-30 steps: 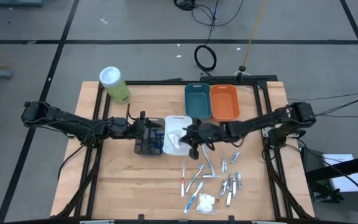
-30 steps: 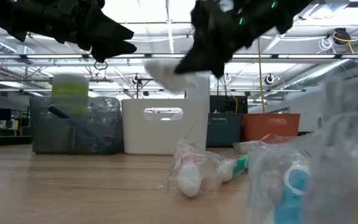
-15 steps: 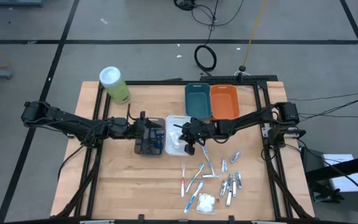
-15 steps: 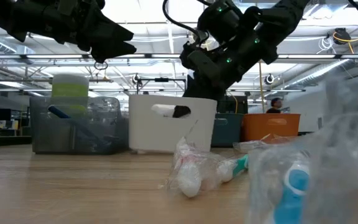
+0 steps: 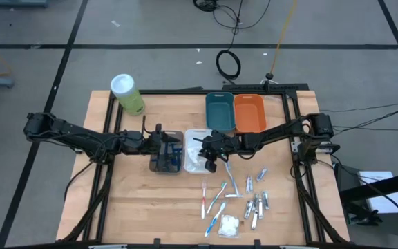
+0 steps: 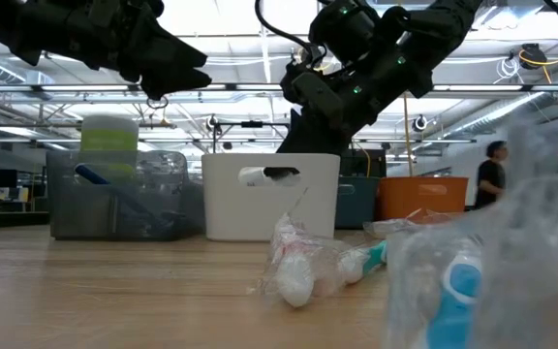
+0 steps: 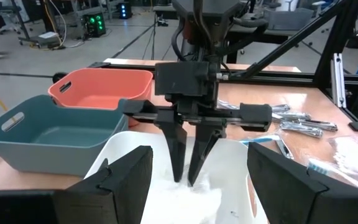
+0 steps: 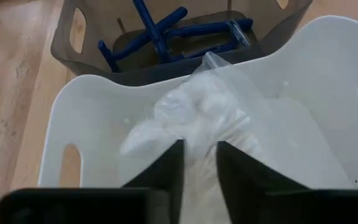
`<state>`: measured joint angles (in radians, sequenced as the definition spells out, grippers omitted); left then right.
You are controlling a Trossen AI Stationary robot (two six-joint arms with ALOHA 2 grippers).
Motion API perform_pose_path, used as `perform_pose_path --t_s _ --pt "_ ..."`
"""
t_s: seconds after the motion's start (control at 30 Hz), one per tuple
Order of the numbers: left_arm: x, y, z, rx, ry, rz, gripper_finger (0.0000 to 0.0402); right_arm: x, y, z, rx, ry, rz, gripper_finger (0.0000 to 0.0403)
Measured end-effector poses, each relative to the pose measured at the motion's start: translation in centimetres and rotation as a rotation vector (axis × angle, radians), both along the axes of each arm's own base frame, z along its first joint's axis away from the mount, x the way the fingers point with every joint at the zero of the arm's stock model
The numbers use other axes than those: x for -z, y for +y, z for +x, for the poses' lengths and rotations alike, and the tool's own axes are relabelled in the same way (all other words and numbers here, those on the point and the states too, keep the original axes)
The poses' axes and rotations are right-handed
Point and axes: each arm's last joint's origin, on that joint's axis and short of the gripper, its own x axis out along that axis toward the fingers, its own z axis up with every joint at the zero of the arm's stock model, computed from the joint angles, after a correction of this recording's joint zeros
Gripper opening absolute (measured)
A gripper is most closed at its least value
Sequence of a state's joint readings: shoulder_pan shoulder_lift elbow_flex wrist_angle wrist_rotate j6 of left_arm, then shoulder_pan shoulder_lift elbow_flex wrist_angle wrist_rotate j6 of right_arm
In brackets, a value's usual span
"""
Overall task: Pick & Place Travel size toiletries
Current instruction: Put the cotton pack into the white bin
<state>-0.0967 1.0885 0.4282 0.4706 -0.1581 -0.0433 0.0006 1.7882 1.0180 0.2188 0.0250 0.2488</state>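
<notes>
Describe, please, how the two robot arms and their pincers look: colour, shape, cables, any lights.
Both arms are black, slim and jointed. The right pincer has two flat, tapering black fingers hung from a horizontal rail under a boxy block. A black cable loops above its wrist, where small green lights glow. The left pincer has broad, angular dark fingers.

Pale, matt wooden counter (image 5: 137,207) with visible grain; smooth white plastic bin (image 8: 303,87) holding a crinkled clear film packet (image 8: 197,112) of soft white pads, beside a smoky translucent plastic bin (image 8: 79,31).
</notes>
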Motion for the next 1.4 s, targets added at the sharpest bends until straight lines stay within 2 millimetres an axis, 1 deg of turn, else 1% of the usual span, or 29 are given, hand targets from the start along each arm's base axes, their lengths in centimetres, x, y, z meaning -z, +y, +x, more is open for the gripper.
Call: perform_pose_path --t_s 0.1,0.2,0.3,0.4,0.47,0.53,0.63,0.7,0.83,0.93,1.0,1.07,1.13,1.23,1.3,1.4 --pt "0.0 0.0 0.0 0.0 0.004 0.001 0.026 -0.1 0.0 0.0 -0.002 -0.004 -0.003 0.0117" --pt "0.0 0.0 0.0 0.0 0.004 0.001 0.026 -1.0 0.0 -0.3 -0.007 -0.024 -0.009 0.0164" --pt "0.0 0.0 0.0 0.0 0.004 0.001 0.026 -2.4 0.2 -0.7 -0.021 -0.055 -0.021 0.0199" --pt "0.0 0.0 0.0 0.0 0.004 0.001 0.026 -4.8 1.0 -1.3 -0.051 -0.131 -0.031 0.0216" --pt "0.0 0.0 0.0 0.0 0.004 0.001 0.026 -6.3 2.1 -2.0 -0.095 -0.171 -0.038 0.0219" --pt "0.0 0.0 0.0 0.0 0.004 0.0 0.026 -7.5 3.8 -2.6 -0.161 -0.209 -0.021 0.0218" --pt "0.0 0.0 0.0 -0.001 0.004 -0.003 0.026 -8.9 7.0 -3.8 -0.25 -0.242 0.0 0.0212" --pt "0.0 0.0 0.0 -0.001 0.004 -0.003 0.026 -9.4 9.5 -4.7 -0.298 -0.255 0.035 0.0209" --pt "0.0 0.0 0.0 -0.001 0.003 -0.004 0.026 -9.5 14.6 -6.8 -0.336 -0.255 0.104 0.0209" --pt "0.0 0.0 0.0 -0.001 0.003 -0.006 0.026 -9.0 17.9 -8.3 -0.28 -0.249 0.135 0.0208" --pt "0.0 0.0 0.0 -0.002 0.002 -0.01 0.026 -8.3 19.6 -9.2 -0.226 -0.23 0.163 0.0208" --pt "0.0 0.0 0.0 -0.005 0.002 -0.013 0.026 -7.8 21.1 -9.7 -0.184 -0.204 0.201 0.0208" --pt "0.0 0.0 0.0 -0.012 0.001 -0.021 0.026 -7.6 22.5 -9.7 -0.156 -0.156 0.24 0.0208" --pt "0.0 0.1 0.0 -0.026 0.0 -0.035 0.026 -6.5 24.4 -9.4 -0.134 -0.013 0.251 0.0208" --pt "0.0 0.1 0.0 -0.034 -0.001 -0.039 0.026 -5.5 25.3 -9.0 -0.13 0.107 0.273 0.0208" --pt "0.0 0.1 0.0 -0.034 -0.001 -0.038 0.026 -3.8 26.0 -8.5 -0.1 0.256 0.302 0.0208"
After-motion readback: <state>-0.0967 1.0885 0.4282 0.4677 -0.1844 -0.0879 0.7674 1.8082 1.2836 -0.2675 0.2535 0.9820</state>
